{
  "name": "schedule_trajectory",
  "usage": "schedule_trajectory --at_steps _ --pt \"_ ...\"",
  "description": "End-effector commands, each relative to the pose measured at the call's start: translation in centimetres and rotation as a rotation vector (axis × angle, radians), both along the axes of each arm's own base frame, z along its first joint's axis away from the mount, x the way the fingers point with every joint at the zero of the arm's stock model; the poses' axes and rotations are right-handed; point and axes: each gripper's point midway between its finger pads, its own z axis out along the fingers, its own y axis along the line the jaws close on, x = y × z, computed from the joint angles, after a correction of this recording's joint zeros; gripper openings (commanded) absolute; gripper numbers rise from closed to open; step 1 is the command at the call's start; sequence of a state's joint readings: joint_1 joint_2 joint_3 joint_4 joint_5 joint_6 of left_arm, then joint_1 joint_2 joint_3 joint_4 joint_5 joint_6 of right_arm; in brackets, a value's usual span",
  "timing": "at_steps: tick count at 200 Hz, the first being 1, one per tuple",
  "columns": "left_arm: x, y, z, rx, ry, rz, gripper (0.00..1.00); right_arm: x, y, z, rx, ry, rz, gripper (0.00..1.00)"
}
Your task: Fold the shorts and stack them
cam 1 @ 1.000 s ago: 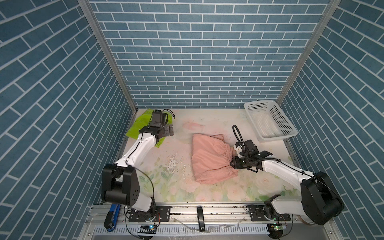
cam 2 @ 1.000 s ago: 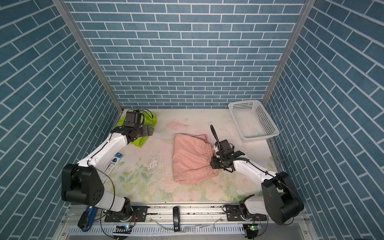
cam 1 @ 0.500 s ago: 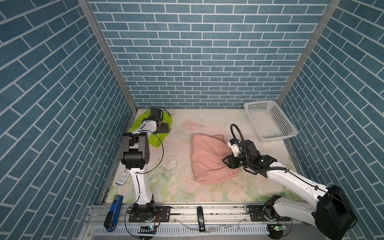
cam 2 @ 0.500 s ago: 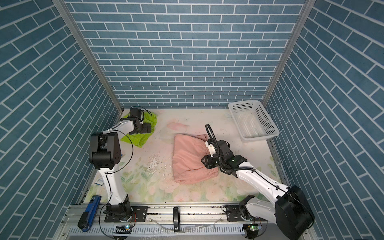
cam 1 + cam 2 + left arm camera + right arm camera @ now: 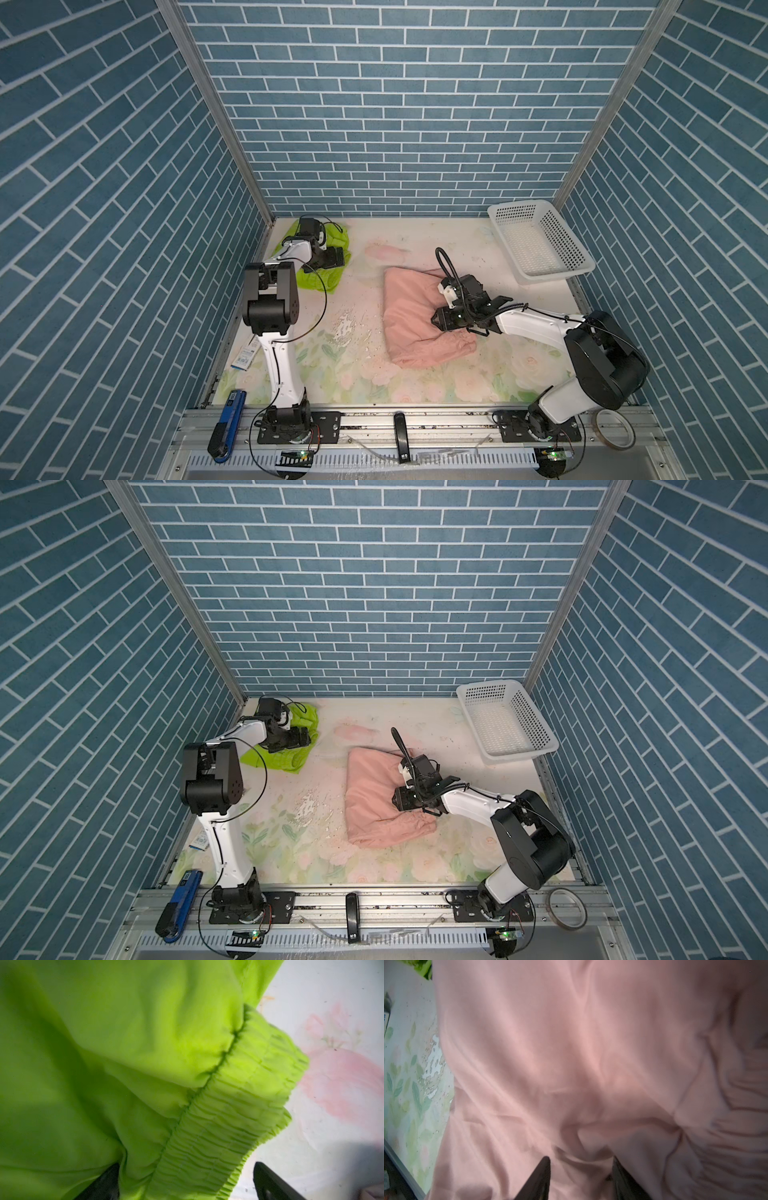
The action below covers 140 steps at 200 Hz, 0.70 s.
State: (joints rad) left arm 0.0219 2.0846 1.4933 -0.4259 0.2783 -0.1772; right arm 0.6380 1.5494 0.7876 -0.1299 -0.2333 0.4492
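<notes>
My left claw [image 5: 186, 1164] gapes over the waistband [image 5: 239, 1095] of the limp green shorts [image 5: 145, 1043], the firmest hold; whether the right claw [image 5: 581, 1159] grips, I can't tell.

Count: 2 shorts (1 green pair [image 5: 332, 276], 1 pink pair [image 5: 409, 307]), 2 arms (left arm [image 5: 282, 361], right arm [image 5: 536, 326]), 1 basket [image 5: 557, 272], 1 tape roll [image 5: 614, 446], 1 blue tool [image 5: 228, 415].

The basket [image 5: 557, 275] stands on the table [image 5: 436, 237] at its far right corner. The middle shorts [image 5: 409, 316] lie left of the basket, nearer the front; the corner shorts [image 5: 332, 276] lie well left of it, at the back.
</notes>
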Motion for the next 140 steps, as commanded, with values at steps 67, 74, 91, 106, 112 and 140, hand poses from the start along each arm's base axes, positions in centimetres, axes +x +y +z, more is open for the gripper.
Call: schedule_trajectory --at_steps 67,74,91,106,112,140 --pt "-15.3 -12.7 -3.5 -0.262 0.256 -0.085 1.0 -0.1 -6.8 -1.0 -0.04 0.086 -0.179 0.51" --pt "-16.2 -13.1 -3.5 -0.249 0.26 -0.09 1.0 -0.4 -6.7 -1.0 -0.027 0.095 -0.178 0.51" --pt "-18.2 -13.2 -3.4 -0.201 0.278 -0.098 1.0 -1.7 -6.1 -1.1 0.002 0.122 -0.155 0.51" --pt "-19.2 -12.5 -2.6 -0.175 0.277 -0.087 1.0 -3.2 -5.7 -1.2 -0.011 0.137 -0.132 0.51" --pt "-19.3 -12.2 -2.1 -0.16 0.267 -0.086 1.0 -3.7 -5.8 -1.1 -0.017 0.133 -0.131 0.51" --pt "-18.0 -12.0 2.2 -0.136 0.163 -0.11 1.0 -3.9 -7.4 1.1 -0.058 0.056 -0.155 0.53"
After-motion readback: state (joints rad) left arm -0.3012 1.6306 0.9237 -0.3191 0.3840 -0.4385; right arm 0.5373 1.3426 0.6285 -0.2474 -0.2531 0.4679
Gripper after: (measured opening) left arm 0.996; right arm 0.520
